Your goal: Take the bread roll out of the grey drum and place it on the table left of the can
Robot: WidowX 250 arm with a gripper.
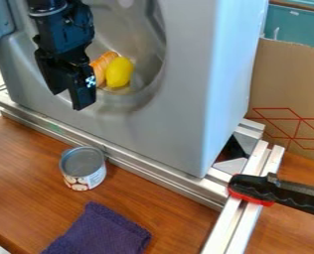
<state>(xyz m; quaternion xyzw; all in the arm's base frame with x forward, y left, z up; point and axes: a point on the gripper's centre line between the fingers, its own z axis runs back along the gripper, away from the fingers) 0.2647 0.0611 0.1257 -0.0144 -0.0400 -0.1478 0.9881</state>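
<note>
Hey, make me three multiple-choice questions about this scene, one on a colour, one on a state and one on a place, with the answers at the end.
1. What colour is the cloth?
A) Green
B) Purple
C) White

2. How does the can stand?
A) Upright
B) On its side
C) Upside down against a wall

3. Where is the yellow lemon?
A) On the cloth
B) Inside the can
C) In the gray basin

Answers:
1. B: its fabric is a deep purple throughout.
2. A: its round top faces up and its labelled side shows below.
3. C: it lies low in the basin, beside an orange item.
</note>
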